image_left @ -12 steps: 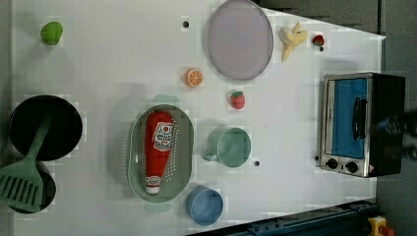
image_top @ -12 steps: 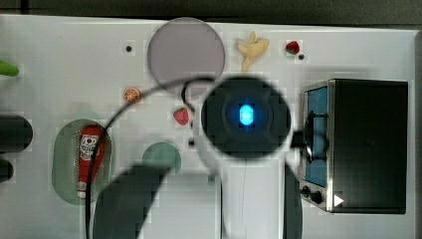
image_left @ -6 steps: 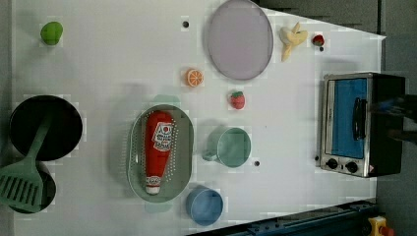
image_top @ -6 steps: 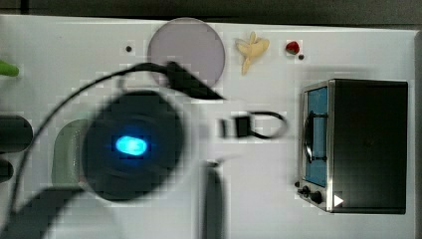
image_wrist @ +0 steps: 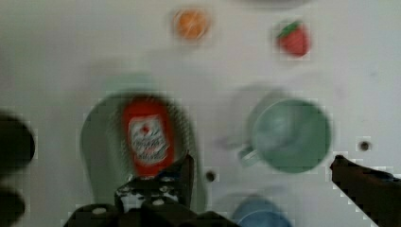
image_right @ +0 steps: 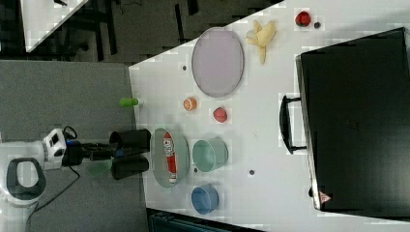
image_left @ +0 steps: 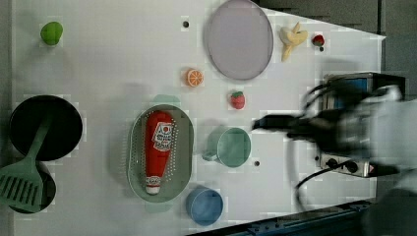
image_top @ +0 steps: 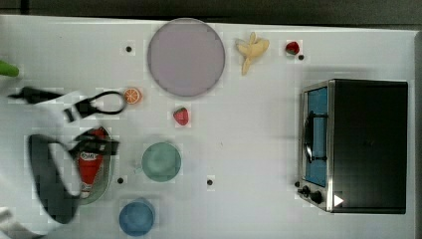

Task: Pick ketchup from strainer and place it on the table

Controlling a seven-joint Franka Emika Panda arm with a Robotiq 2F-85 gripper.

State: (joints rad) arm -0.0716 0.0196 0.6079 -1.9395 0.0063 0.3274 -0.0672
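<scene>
- Here, the small red ketchup squeeze bottle [image_left: 158,149] lay lengthwise in the pale green perforated oval strainer [image_left: 186,157], cap end toward the left view's bottom.
- The teal-green round cup [image_left: 233,146] stood just beside the strainer; the blue round cup [image_left: 204,205] sat near the white table's [image_left: 123,54] edge.
- Bare tabletop lay between cup and black toaster oven [image_top: 368,144].
- The gripper [image_wrist: 260,165], fingers [image_wrist: 184,172] spread wide and empty, hovered above the strainer.
- Against the earlier top view, the arm had swung from the centre to the top view's left.

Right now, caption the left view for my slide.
Red ketchup squeeze bottle lying in pale green oval strainer on white table.
</scene>
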